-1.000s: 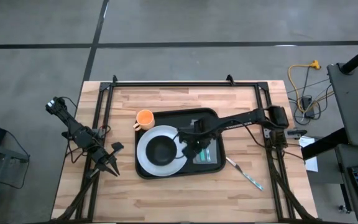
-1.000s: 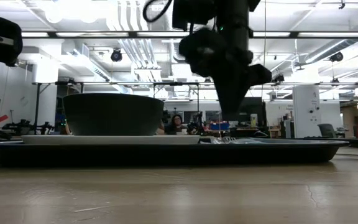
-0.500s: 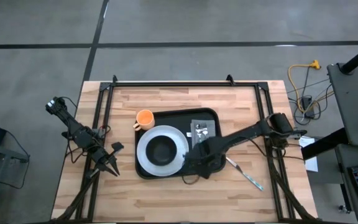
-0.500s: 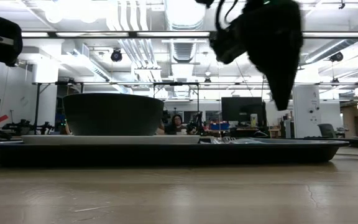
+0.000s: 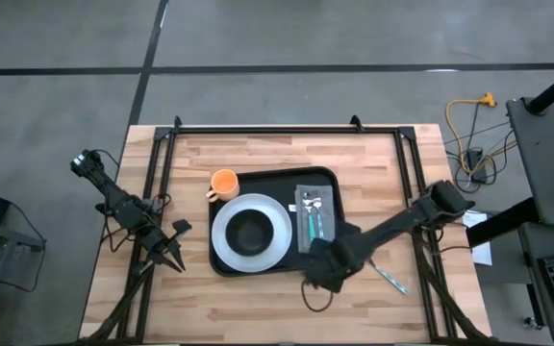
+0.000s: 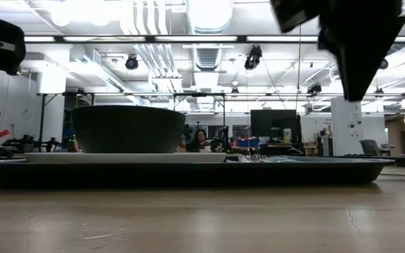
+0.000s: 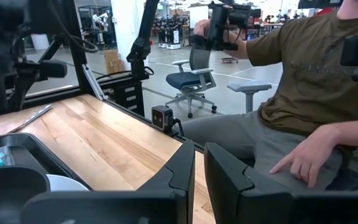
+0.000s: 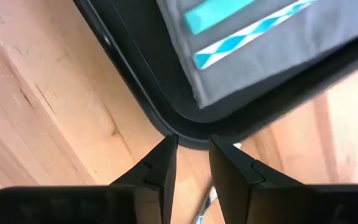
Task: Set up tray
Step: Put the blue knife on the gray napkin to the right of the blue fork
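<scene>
The black tray (image 5: 269, 181) lies mid-table and carries a white plate (image 5: 221, 248) with a dark bowl (image 5: 250, 234) on it. Beside the plate lies a grey napkin (image 5: 314, 213) with blue-handled cutlery on it. My right gripper (image 5: 323, 271) points down, high above the tray's near right corner (image 8: 166, 109). Its fingers stand a little apart with nothing between them (image 8: 192, 144). My left gripper (image 5: 174, 258) waits over the table's left side, fingers together (image 7: 199, 149).
An orange cup (image 5: 223, 182) stands on the tray at its far left corner. A blue-handled knife (image 5: 390, 279) lies on the table right of the tray, partly under my right arm. A seated person (image 7: 303, 93) shows beyond the table's edge in the left wrist view.
My right gripper has swung from over the napkin toward the table's near edge, to above the tray's near right corner. It has risen a little and rolled as it went. The napkin and cutlery, covered by the arm before, now show.
</scene>
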